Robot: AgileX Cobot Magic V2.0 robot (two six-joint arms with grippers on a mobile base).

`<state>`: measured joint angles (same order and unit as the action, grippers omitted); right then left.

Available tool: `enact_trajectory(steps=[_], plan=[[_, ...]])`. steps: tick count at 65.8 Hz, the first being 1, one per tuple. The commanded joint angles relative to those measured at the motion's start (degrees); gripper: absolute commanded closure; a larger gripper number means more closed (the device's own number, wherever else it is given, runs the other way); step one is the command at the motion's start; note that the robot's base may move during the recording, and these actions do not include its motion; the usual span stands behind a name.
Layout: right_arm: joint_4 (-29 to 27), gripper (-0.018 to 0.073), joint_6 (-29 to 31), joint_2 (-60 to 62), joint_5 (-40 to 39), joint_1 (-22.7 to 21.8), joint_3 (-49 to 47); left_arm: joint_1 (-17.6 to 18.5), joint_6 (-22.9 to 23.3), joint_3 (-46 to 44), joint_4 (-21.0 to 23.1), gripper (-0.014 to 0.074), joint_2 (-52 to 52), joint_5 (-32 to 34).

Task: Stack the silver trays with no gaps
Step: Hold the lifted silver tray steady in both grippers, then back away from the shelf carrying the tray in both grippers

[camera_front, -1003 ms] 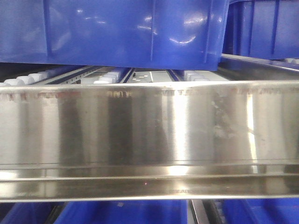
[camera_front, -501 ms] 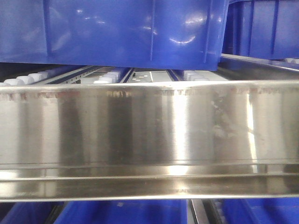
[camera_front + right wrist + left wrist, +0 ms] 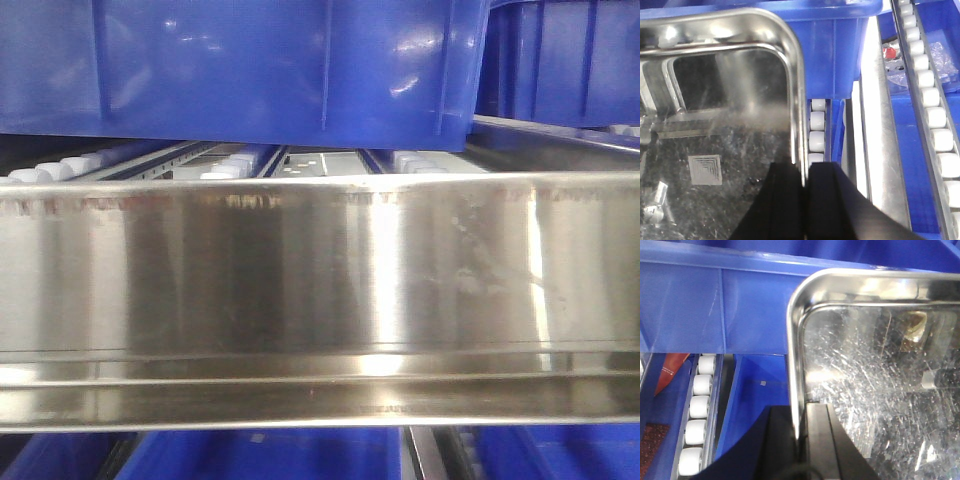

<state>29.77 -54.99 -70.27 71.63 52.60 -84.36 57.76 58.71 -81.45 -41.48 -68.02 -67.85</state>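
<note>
Two end effectors [image 3: 799, 420] [image 3: 805, 175] clamp one silver tray [image 3: 880, 365] by its rims.

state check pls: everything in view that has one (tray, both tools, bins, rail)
silver tray: open side up, held by both side rims.
left tool: shut on the tray's left rim.
right tool: shut on the tray's right rim.
blue bin: upright on the shelf, contents hidden.
shelf rail: partly hidden in the front view by the tray's side wall.
</note>
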Motion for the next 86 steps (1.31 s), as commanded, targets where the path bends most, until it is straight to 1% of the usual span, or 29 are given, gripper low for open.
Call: enact_trajectory(steps=[1,86], plan=[[1.1,0.0636,0.1,-0.4,-4.1,0.0,-0.7,0.5,-0.3,-0.7,1.0,0.0614,0.1,2.9],[1.1,0.0636,0.1,-0.4,-4.4,0.0,-0.7,0.5,-0.3,-0.7,0.6,0.0614,0.1,2.9]])
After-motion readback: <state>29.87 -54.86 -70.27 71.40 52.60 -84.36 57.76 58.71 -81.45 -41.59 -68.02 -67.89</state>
